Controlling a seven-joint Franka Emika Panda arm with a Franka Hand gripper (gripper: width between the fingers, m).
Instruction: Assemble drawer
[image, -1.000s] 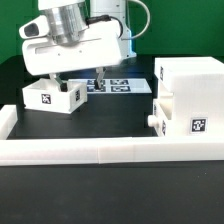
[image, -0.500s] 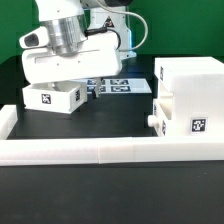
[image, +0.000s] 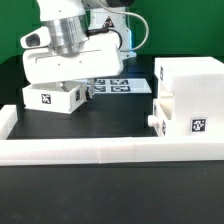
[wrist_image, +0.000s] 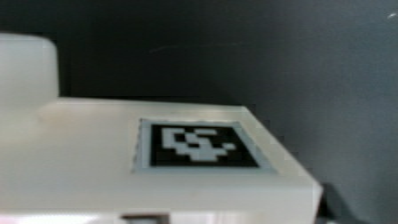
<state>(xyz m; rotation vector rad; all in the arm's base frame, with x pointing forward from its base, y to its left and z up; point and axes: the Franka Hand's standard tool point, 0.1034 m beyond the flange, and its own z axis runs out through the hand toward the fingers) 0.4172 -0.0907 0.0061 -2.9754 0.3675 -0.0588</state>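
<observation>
A small open-top white tray (image: 45, 98) with a tag on its front stands at the exterior view's left. My gripper (image: 66, 84) hangs right over it, its fingertips down at the tray's rim, partly open and closing. The wrist view is filled by a white tagged surface of that tray (wrist_image: 196, 143), very close. The tall boxy housing (image: 190, 85) stands at the exterior view's right, with a second tray in it whose small knob (image: 152, 119) pokes out.
A long low white rail (image: 100, 152) runs across the front and turns back at the exterior view's left end. The marker board (image: 115, 85) lies flat behind the tray, between it and the housing.
The arm has come down over the small tray. In the last half second it has hardly moved.
</observation>
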